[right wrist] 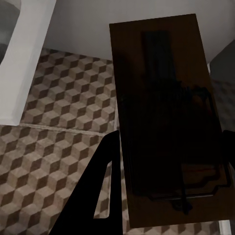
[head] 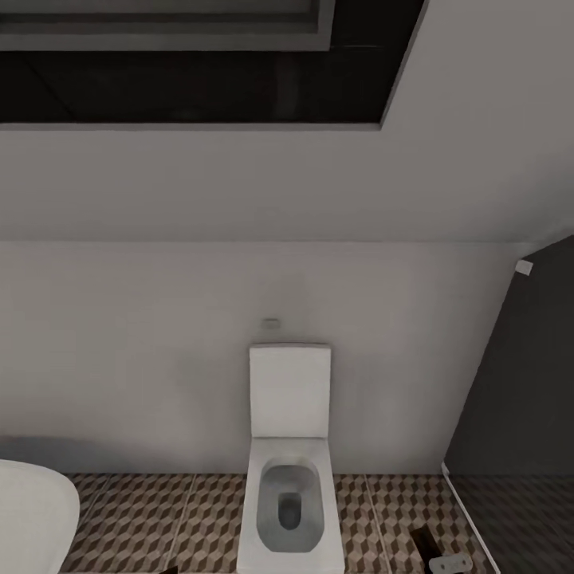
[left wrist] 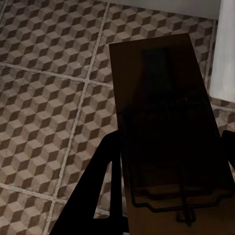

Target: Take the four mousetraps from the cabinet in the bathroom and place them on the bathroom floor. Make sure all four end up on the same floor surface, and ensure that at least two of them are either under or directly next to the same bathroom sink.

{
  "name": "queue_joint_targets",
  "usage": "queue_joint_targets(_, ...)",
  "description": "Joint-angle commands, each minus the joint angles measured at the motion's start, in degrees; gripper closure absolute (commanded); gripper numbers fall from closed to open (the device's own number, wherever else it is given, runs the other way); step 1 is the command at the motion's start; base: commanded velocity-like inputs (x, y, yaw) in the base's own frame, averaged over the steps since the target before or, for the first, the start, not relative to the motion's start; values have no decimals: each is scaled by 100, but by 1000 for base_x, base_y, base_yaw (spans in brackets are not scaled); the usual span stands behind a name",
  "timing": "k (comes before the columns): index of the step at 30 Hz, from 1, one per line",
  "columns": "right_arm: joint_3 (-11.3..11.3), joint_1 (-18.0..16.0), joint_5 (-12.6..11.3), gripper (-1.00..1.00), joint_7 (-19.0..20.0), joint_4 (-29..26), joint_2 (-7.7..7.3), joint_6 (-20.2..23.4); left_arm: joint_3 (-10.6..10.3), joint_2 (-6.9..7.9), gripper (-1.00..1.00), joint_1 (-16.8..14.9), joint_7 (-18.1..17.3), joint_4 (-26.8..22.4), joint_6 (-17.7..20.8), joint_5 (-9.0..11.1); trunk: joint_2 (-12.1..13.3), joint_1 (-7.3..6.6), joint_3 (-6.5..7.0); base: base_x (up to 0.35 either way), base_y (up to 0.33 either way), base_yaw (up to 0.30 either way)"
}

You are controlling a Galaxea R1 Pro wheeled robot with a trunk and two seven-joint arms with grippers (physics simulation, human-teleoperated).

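Mousetraps: one [left wrist: 166, 127] is sitting clamped in the left pincer [left wrist: 169, 147], another [right wrist: 164, 122] in the right pincer [right wrist: 166, 147].
Bathroom floor [head: 159, 518]: is lying under the toilet [head: 290, 462].

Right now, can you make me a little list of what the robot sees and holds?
room: bathroom, cube-pattern floor
ahead: white toilet, lid up, against the wall
low at the head view's left: rounded white sink
left gripper: shut on a mousetrap, above the floor
right gripper: shut on another mousetrap, above the floor
cabinet: can't tell where
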Motion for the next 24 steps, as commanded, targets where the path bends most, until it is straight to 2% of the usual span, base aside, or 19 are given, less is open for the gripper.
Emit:
queue_joint_targets(1, 52, -7, -70, 100, 24, 21, 3, -35, -47, -3, 100, -6, 27, 20, -31, 12, -5, 2, -2, 0, 0, -17)
queue_joint_targets(24, 52, -7, -70, 100, 25, 21, 3, -35, -48, 6, 100, -6, 23, 20, -38, 13, -5, 2, -2, 25, 0, -2)
